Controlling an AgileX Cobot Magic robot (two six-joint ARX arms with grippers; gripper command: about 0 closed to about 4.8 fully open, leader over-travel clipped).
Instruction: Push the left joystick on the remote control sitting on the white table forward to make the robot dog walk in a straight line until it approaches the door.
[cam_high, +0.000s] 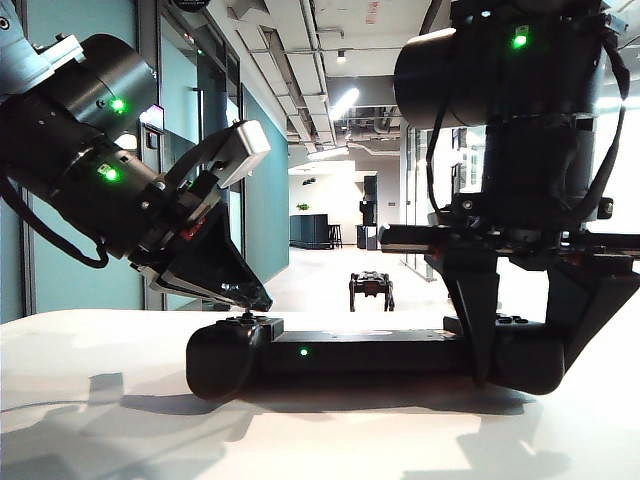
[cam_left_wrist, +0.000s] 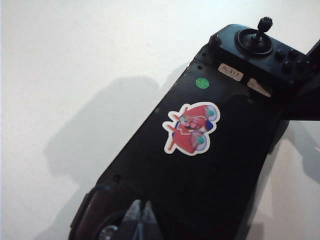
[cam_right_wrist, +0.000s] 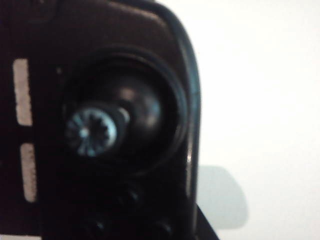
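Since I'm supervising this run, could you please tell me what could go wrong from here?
1. The shut left claw sits at the tiny left joystick with a slanted tip; it may slip off, stalling or veering the dog.
2. The right claw seems to clamp only the remote at its right end, so a push might pivot it on the table.
3. The dog is far down the corridor, so stopping distance is hard to judge.

The black remote control (cam_high: 370, 355) lies flat on the white table (cam_high: 100, 400); the robot dog (cam_high: 371, 290) stands beyond.
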